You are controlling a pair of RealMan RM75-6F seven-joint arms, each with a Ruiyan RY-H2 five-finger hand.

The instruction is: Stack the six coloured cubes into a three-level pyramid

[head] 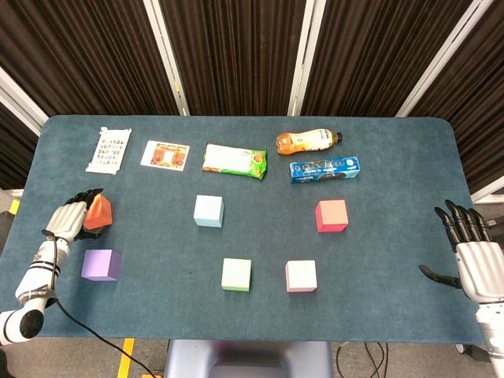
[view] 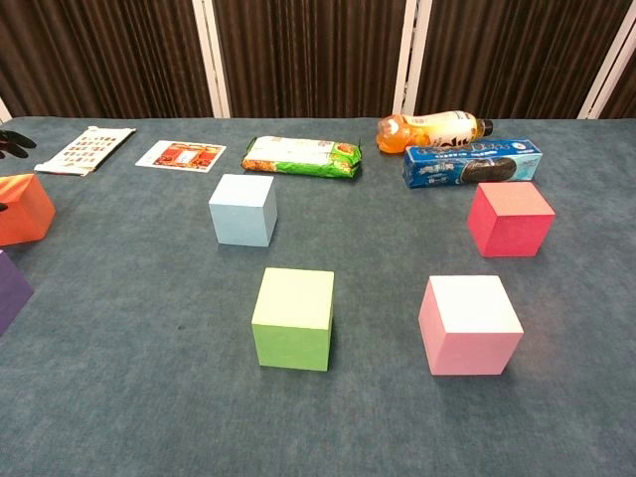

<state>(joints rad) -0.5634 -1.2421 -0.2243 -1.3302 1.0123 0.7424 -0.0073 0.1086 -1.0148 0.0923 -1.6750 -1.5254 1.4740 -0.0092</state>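
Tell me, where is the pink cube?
In the head view, the pink cube sits near the table's front edge, right of the green cube and below the red cube.

Dark teal felt-covered table with rounded far corners [head: 394,157] fills most of the head view. Behind it, a backdrop of dark brown pleated curtains [head: 236,55] spans the far side, split by white vertical posts [head: 169,55] that lean outward in the head view and in the chest view. Grey floor [head: 87,354] shows past the near edge of the table, with a yellow tape strip [head: 126,354] at near left. Black cables [head: 362,358] lie on the floor at near right. Lighting is even and diffuse, soft shadows only.
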